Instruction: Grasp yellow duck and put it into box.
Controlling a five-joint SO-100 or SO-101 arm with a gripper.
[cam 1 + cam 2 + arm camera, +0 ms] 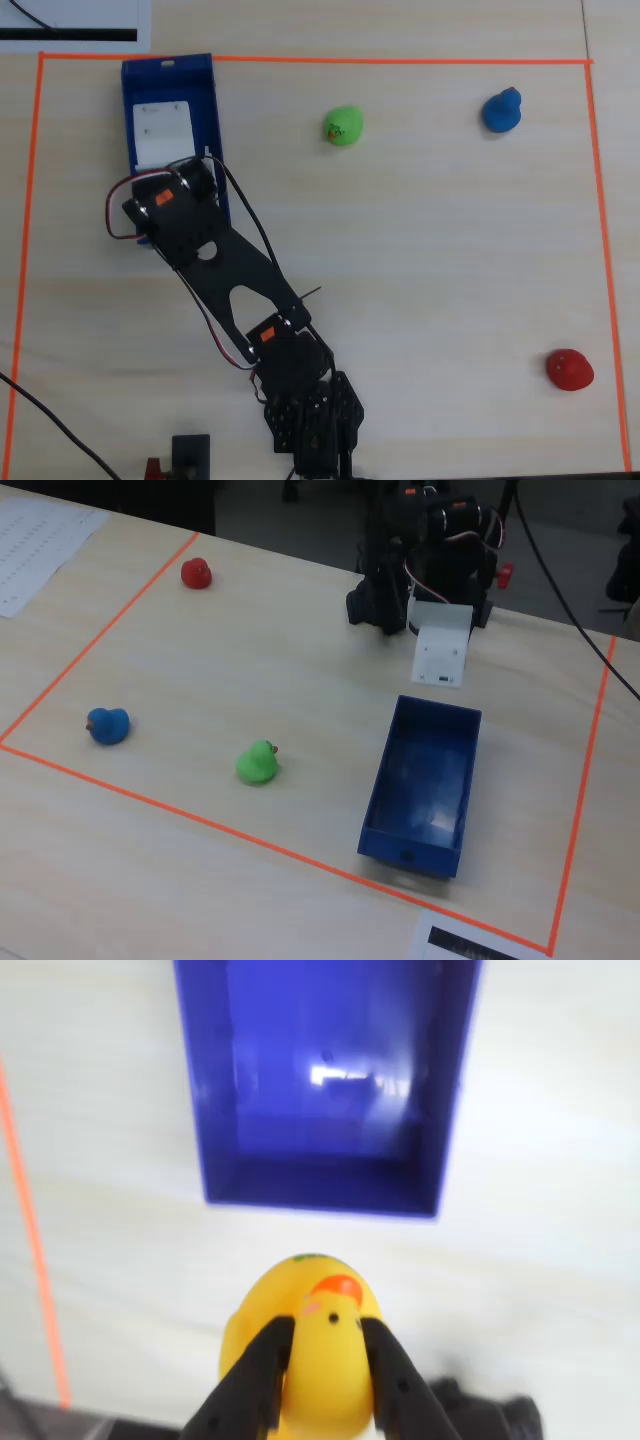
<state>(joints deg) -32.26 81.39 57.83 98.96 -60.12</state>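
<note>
Wrist view: tool (325,1385) clamped on the yellow duck (310,1335), fingers pressing both its sides, duck lifted off the desk (560,1160). Box (325,1175) lies straight ahead, near short wall just beyond the duck, long axis running away from the tool. Overhead view puts the arm over the box's near end. Judgement: small forward push, then let go

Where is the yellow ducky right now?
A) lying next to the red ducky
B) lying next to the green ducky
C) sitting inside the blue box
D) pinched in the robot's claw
D: in the wrist view the gripper has its two black fingers squeezed on the yellow duck, just short of the empty box.
</note>
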